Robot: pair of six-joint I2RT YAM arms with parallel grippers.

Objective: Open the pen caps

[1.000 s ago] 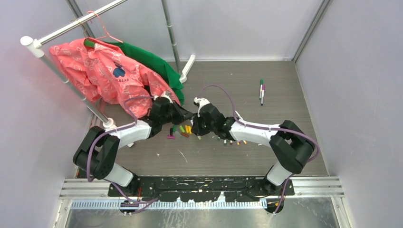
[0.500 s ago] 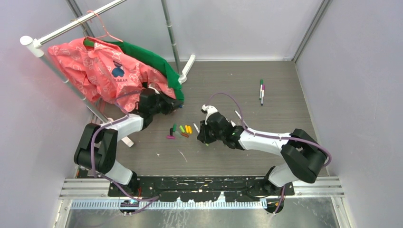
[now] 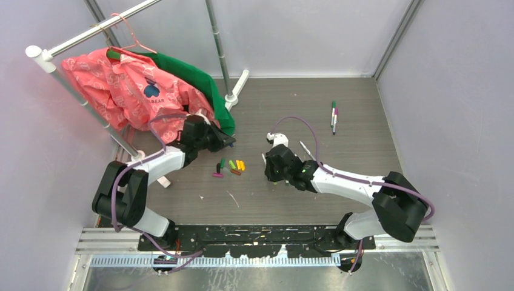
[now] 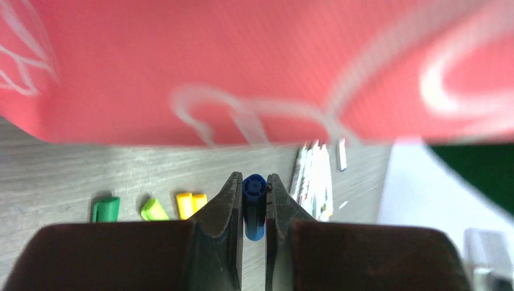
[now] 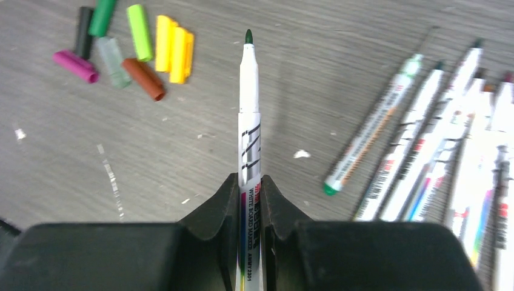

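My left gripper (image 4: 255,182) is shut on a blue pen cap (image 4: 254,206), held just above the table under the pink shirt. My right gripper (image 5: 249,182) is shut on the barrel of a white marker pen (image 5: 248,121) whose dark tip is bare. In the top view the left gripper (image 3: 222,140) and right gripper (image 3: 270,165) stand apart, with a small pile of loose pen caps (image 3: 230,167) between them. That pile holds magenta (image 5: 76,65), dark, green (image 5: 102,16), lime, yellow (image 5: 165,42) and brown caps. Several uncapped pens (image 5: 424,151) lie to the right.
A pink shirt (image 3: 130,91) and a green garment (image 3: 200,85) hang from a rack at the back left, brushing my left wrist. The rack's white foot (image 3: 233,96) stands behind the caps. Two capped pens (image 3: 334,115) lie at the back right.
The two grippers were close together over the caps; they have drawn apart. The left went back-left with the blue cap, the right went right with the bare pen.
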